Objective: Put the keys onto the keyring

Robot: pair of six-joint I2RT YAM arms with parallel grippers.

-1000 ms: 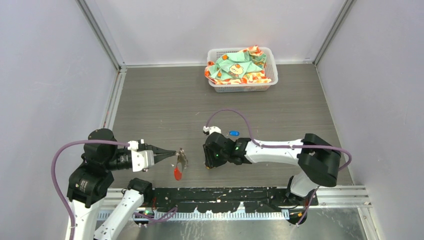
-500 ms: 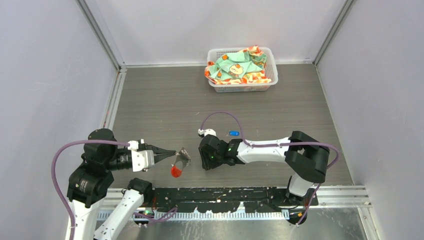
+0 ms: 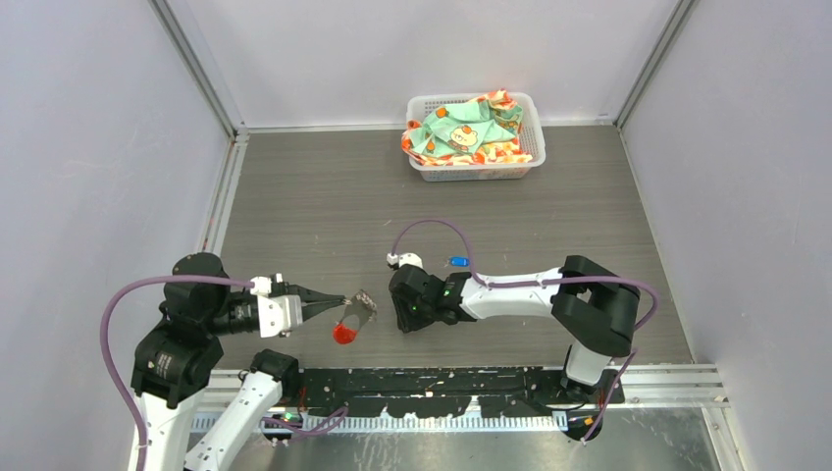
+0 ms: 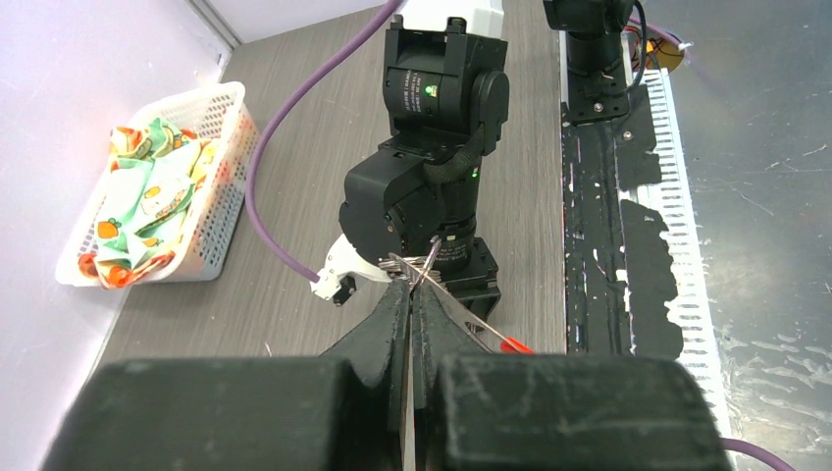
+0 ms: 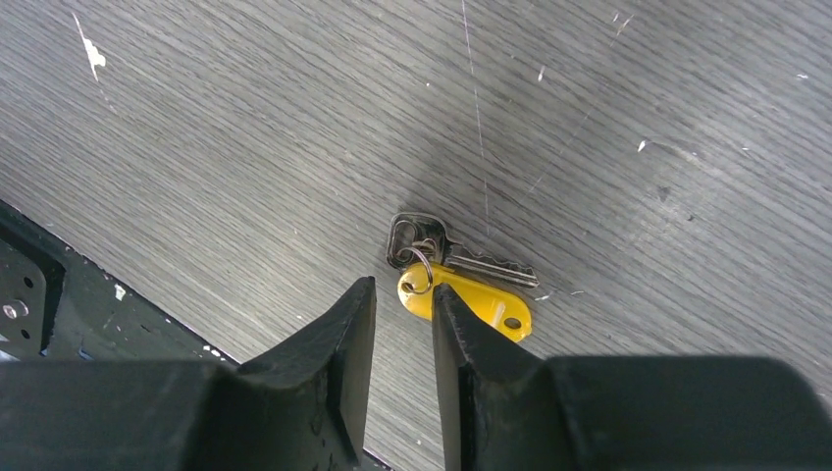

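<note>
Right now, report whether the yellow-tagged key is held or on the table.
Lying on the table: yellow-tagged key flat, right gripper open just short of it.

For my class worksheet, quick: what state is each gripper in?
Left gripper: closed on the thin grey metal keyring with red tag.
Right gripper: slightly open, empty, over the small yellow-tagged metal key.

I have my left end effector [image 4: 410, 292] pinched shut on the keyring [image 4: 404, 263], red tag [image 4: 511, 343] poking right. The right arm [image 4: 432, 186] sits just beyond, and a cloth-filled basket [image 4: 224, 211] stands far left on the desk [image 4: 196, 319].
</note>
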